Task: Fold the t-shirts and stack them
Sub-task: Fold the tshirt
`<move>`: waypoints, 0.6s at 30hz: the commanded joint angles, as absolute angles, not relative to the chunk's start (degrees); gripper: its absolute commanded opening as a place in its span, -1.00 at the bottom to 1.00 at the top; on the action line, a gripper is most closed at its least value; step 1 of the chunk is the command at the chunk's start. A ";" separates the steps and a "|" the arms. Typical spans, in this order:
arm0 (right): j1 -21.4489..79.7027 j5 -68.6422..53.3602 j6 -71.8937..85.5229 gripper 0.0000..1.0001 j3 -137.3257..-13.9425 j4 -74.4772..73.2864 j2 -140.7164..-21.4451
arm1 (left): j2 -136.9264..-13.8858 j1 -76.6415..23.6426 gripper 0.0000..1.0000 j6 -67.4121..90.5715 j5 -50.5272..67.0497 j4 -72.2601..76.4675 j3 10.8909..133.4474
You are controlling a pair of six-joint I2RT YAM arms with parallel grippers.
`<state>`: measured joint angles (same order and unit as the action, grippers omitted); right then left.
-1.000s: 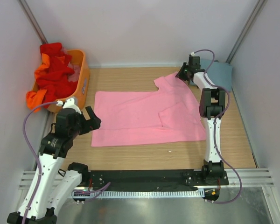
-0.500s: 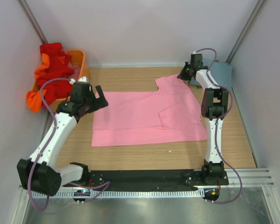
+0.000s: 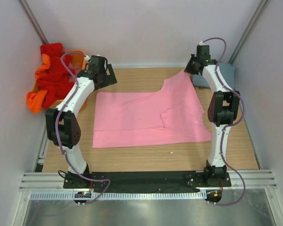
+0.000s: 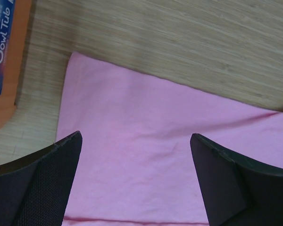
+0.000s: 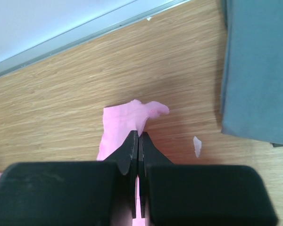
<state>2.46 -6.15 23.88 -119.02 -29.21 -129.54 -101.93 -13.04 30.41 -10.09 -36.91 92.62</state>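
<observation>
Nearest the arm bases, the light pink t-shirt point(image 3: 146, 117) lies spread flat on the wooden surface, its near hem straight and one sleeve already doubled over the body toward the right. Farther back, at the shirt's far left corner, the left hand point(image 4: 134, 141) hovers with its fingers spread wide, nothing between them, the cloth edge right below and the orange plastic basket point(image 4: 2, 113) just beside. At the far right corner the right hand point(image 5: 139, 136) is pressed together on a small tip of pink cloth, pinching it well above the wood. Beyond it, close to the back wall, sits the folded grey-blue t-shirt point(image 5: 254, 70); at the back left, red t-shirts point(image 3: 54, 70) and an orange one point(image 3: 35, 100) spill from the basket.

The danger, as I judge it, is the uneven hold — one corner pinched, the other not. A pull by the right hand alone would skew the shirt and wrinkle the fold. That pinch is also thin, so the cloth may slip out. The left hand, coming down, could strike the basket — or catch only bare wood.
</observation>
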 commanded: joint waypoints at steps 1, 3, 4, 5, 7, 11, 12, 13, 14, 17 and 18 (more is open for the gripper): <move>1.93 -2.37 21.97 -0.97 -117.60 -31.99 -126.04 | -107.55 -12.83 0.94 28.48 -12.30 -41.31 99.73; 1.85 -2.02 21.45 -0.98 -115.93 -31.73 -125.16 | -110.29 -12.83 0.92 28.48 -13.00 -42.10 102.12; 1.76 -2.11 20.92 -0.97 -115.41 -31.64 -124.90 | -113.09 -12.83 0.91 28.82 -13.36 -42.53 104.91; 1.76 -1.76 20.66 -0.98 -114.53 -31.81 -124.46 | -114.77 -12.83 0.89 28.83 -13.71 -43.32 106.51; 1.41 1.65 20.22 -0.97 -114.26 -32.69 -123.58 | -117.76 -12.83 0.89 29.70 -16.16 -46.39 111.32; 0.79 3.34 19.78 -0.98 -111.20 -33.31 -121.38 | -125.57 -12.83 0.84 30.41 -17.84 -50.09 117.32; -0.78 4.04 19.78 -0.97 -110.57 -33.22 -120.94 | -126.73 -12.83 0.82 30.50 -18.28 -50.53 118.29; -1.14 4.56 19.78 -0.98 -110.22 -33.31 -120.33 | -127.52 -12.83 0.79 30.59 -19.33 -51.06 119.87; -1.40 4.74 19.78 -0.98 -109.78 -33.40 -120.06 | -128.23 -12.83 0.79 30.59 -19.94 -51.33 120.40; -1.67 6.15 19.51 -0.98 -109.69 -34.27 -119.36 | -130.16 -12.74 0.77 31.81 -22.93 -52.56 120.68; -1.76 5.98 19.34 -0.98 -109.51 -34.36 -119.09 | -130.60 -12.74 0.76 32.77 -23.64 -52.99 120.50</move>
<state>-1.13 3.09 20.64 -109.40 -34.79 -124.53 -130.34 -13.04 30.48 -18.79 -49.63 118.30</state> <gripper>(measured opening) 0.031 0.886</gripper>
